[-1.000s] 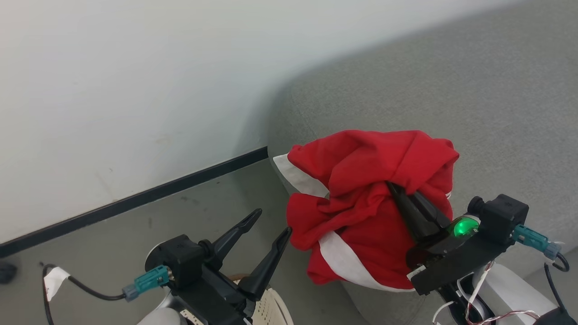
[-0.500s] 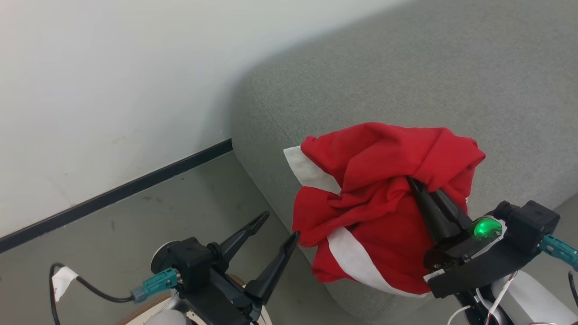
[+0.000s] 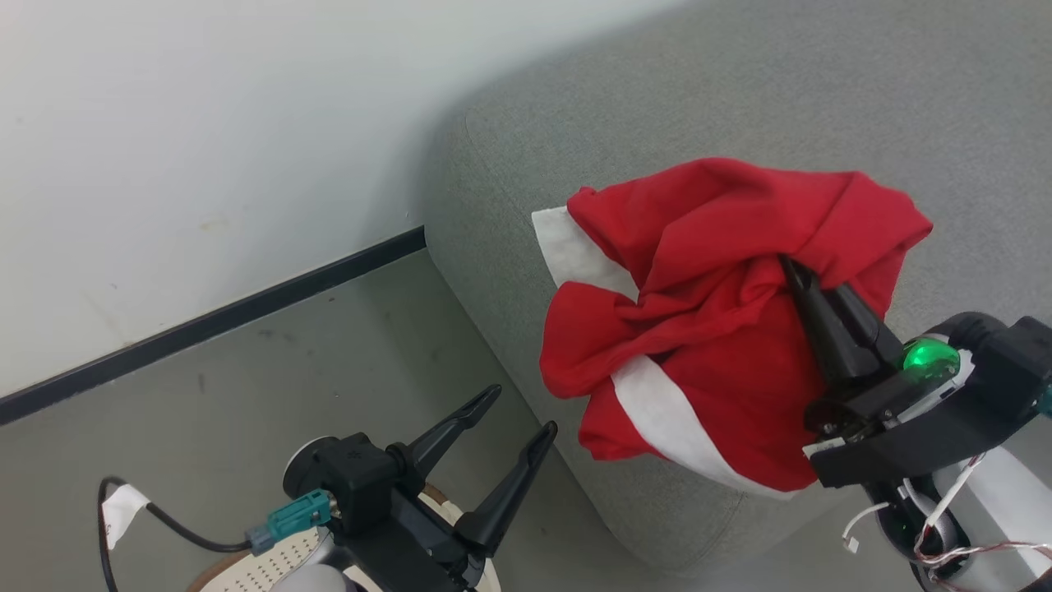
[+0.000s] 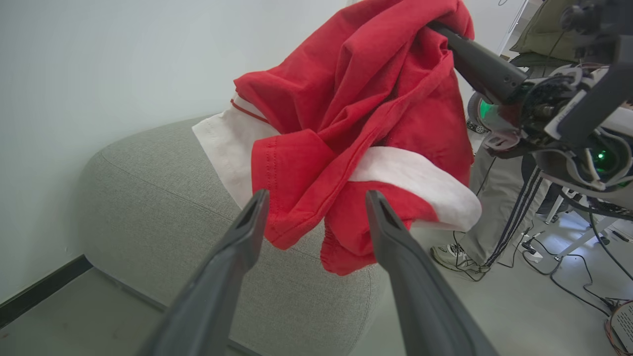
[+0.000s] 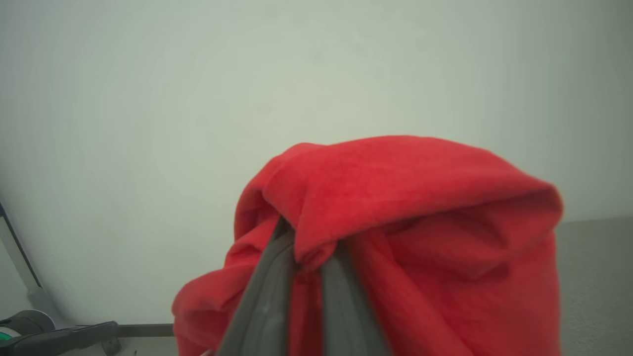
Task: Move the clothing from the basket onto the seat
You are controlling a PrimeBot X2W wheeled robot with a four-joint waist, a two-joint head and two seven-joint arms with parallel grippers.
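Your right gripper (image 3: 791, 267) is clamped on the clothing (image 3: 715, 329). Its two dark fingers lie pressed together at the centre right of the head view, with their tips buried in a fold of the red fabric. The garment hangs bunched from that grip, with one white stripe along its lower edge and another white patch at its upper left.

The seat (image 3: 740, 99) spreads across the upper right of the frame, its grey rounded corner reaching down to the lower middle. The cloth's lowest folds hang in front of that corner, and you cannot tell whether they touch it.

Your left gripper (image 3: 521, 408) sits at the lower centre, jaws spread wide with nothing between them. Its fingers point up and right toward the garment but stay apart from it. Beneath it, at the bottom edge, you see a slice of the basket (image 3: 283, 559): cream perforated wall and brown rim.

The floor (image 3: 246, 411) and a dark baseboard (image 3: 214, 321) under the pale wall (image 3: 205, 123) take the left side. In the left wrist view, a person's shoe (image 4: 447, 254) stands on the floor at the right, beyond the seat.
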